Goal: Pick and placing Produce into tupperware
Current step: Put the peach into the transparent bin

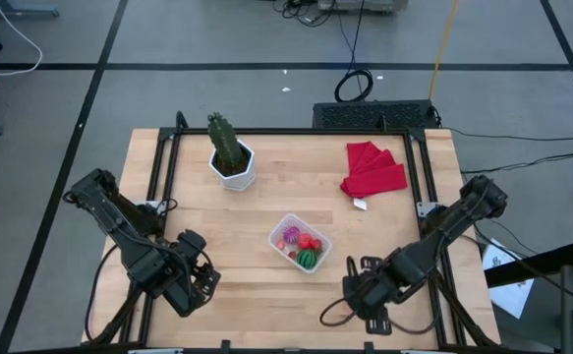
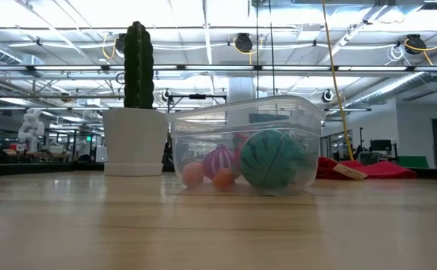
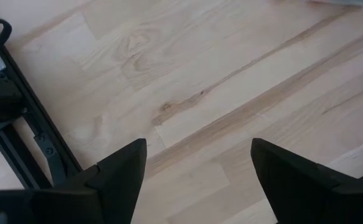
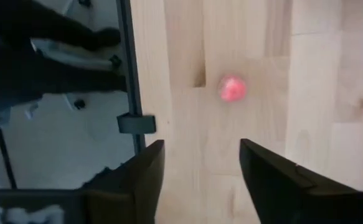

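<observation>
At the right gripper (image 4: 201, 149), well above the near right part of the table (image 1: 266, 197): fingers well apart, nothing between them, nothing held. Down below the fingertips, on bare wood: one loose pink-red berry (image 4: 232, 88), touching nothing. Beside it, the black frame rail (image 4: 126, 62) along the table edge, with floor beyond.

At the left gripper (image 3: 198, 149), near the front left corner: spread wide too, gripping nothing, only plain wood planks underneath.

Between the two arms, slightly toward the middle of the table: the clear tupperware (image 1: 301, 243), lid off, set at an angle to the table edges. Inside: a green striped melon (image 2: 272, 159) against one wall, a purple ridged piece (image 2: 218, 161) beside it, two small orange-pink berries (image 2: 193, 174) on the floor of the container, red berries (image 1: 311, 242) behind.

Farther back: a cactus (image 1: 225, 140) upright in a white pot (image 1: 237, 169) toward the left, a red cloth (image 1: 372, 169) crumpled near the right rear corner. Open wood all round the tupperware, and between it and both grippers.
</observation>
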`<act>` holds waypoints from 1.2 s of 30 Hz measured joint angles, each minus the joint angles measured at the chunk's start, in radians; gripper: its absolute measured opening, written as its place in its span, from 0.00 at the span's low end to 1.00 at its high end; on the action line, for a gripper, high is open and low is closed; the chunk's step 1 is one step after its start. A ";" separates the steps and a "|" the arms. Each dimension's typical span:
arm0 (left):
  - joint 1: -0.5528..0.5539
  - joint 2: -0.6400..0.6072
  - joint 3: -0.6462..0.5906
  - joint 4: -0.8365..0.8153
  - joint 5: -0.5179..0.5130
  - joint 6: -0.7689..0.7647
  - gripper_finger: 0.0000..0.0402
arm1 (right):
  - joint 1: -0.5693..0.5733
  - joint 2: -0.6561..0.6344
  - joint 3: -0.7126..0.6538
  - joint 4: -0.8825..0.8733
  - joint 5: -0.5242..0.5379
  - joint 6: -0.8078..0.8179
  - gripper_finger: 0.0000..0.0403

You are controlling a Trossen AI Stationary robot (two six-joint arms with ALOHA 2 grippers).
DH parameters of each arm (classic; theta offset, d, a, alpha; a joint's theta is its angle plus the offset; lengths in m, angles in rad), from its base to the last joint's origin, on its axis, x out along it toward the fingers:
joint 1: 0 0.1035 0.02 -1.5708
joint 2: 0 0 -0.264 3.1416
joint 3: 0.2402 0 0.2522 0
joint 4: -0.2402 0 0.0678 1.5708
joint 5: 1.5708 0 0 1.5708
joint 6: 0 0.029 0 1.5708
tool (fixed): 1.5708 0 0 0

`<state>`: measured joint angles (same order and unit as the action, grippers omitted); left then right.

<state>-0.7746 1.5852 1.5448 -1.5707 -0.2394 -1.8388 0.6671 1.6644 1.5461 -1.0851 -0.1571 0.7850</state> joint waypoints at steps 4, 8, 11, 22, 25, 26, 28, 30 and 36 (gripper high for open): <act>0.000 0.000 0.000 0.000 -0.009 0.019 0.73 | 0.004 0.063 0.000 0.008 -0.001 -0.064 0.61; 0.000 0.000 0.000 0.000 -0.016 0.030 0.73 | -0.007 0.119 0.000 0.021 0.005 -0.122 0.74; 0.000 0.000 0.000 0.000 -0.016 0.048 0.73 | -0.014 0.155 0.000 0.044 0.007 -0.127 0.80; 0.000 0.000 0.000 0.000 -0.016 0.086 0.73 | -0.004 0.209 0.000 0.174 0.005 -0.225 0.85; 0.000 0.000 0.000 0.000 -0.016 0.086 0.73 | -0.004 0.210 0.000 0.169 0.043 -0.239 0.85; 0.000 0.000 0.000 0.000 -0.016 0.086 0.73 | -0.005 0.211 0.000 0.165 0.063 -0.242 0.85; 0.000 0.000 0.000 0.000 -0.016 0.086 0.73 | -0.007 0.212 -0.006 0.158 0.096 -0.253 0.85; 0.000 0.000 0.000 0.000 -0.016 0.086 0.73 | -0.012 0.212 -0.032 0.170 0.104 -0.248 0.85; 0.000 0.000 0.000 0.000 -0.016 0.083 0.73 | -0.015 0.212 -0.156 0.231 0.076 -0.181 0.85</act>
<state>-0.7746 1.5852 1.5448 -1.5707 -0.2554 -1.7557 0.6526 1.8767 1.3900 -0.8545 -0.0806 0.6036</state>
